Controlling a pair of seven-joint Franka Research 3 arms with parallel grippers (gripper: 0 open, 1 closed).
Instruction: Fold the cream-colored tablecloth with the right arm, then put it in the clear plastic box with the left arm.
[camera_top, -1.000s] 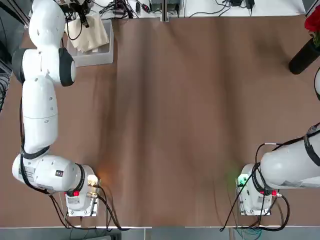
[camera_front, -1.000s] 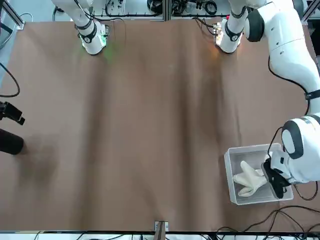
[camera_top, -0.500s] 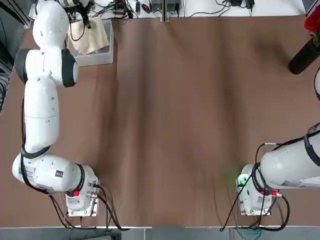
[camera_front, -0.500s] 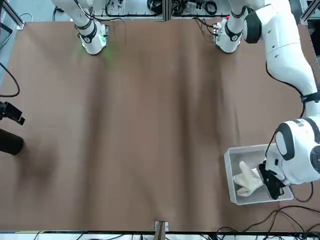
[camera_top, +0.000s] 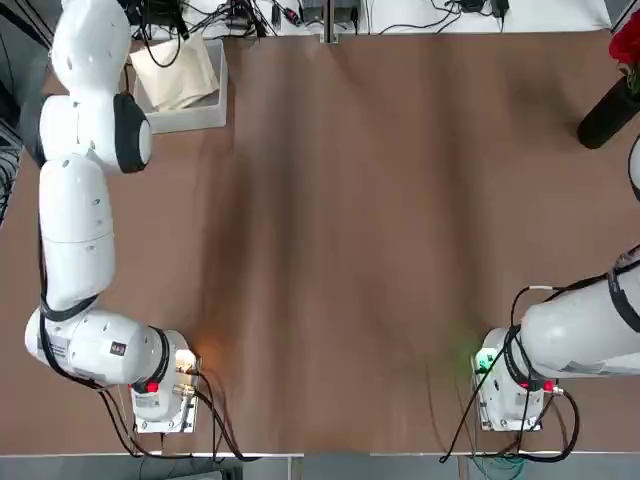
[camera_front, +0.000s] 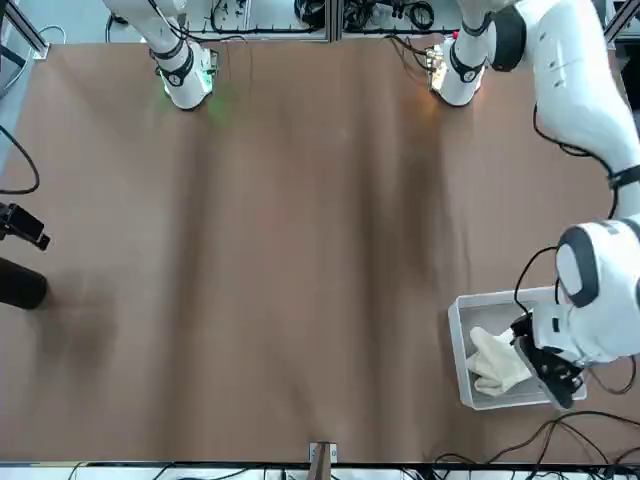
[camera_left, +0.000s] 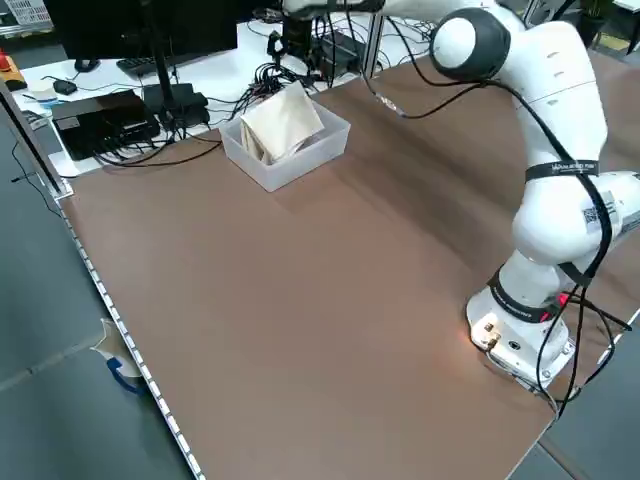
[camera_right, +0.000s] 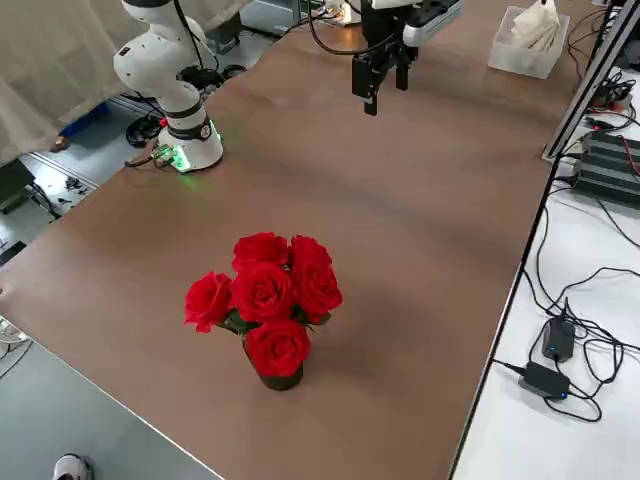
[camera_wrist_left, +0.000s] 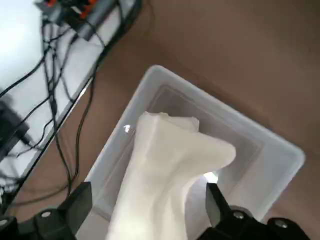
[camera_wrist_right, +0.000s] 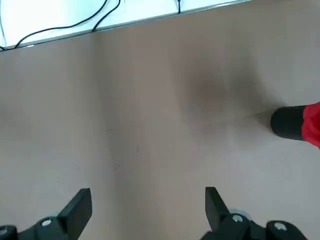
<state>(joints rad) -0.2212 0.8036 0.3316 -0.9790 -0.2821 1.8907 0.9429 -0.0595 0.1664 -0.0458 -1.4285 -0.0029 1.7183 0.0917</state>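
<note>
1. The pale cream soft fabric tablecloth (camera_wrist_left: 170, 170) sits bunched in the small clear thin-walled plastic box (camera_top: 190, 112), up at about 11 o'clock on the brown table (camera_top: 380, 250) in the top view.
2. The left gripper (camera_wrist_left: 147, 212) hovers right above it, fingers spread apart, gripping nothing.
3. The right gripper (camera_wrist_right: 147, 212) hangs open over bare table, idle.
4. Looks like the drop-off step; next the left arm likely just needs to lift clear without snagging the cloth.

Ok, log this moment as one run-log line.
cream tablecloth: bunched inside clear box | left gripper: open above it | right gripper: open, idle over bare table
</note>
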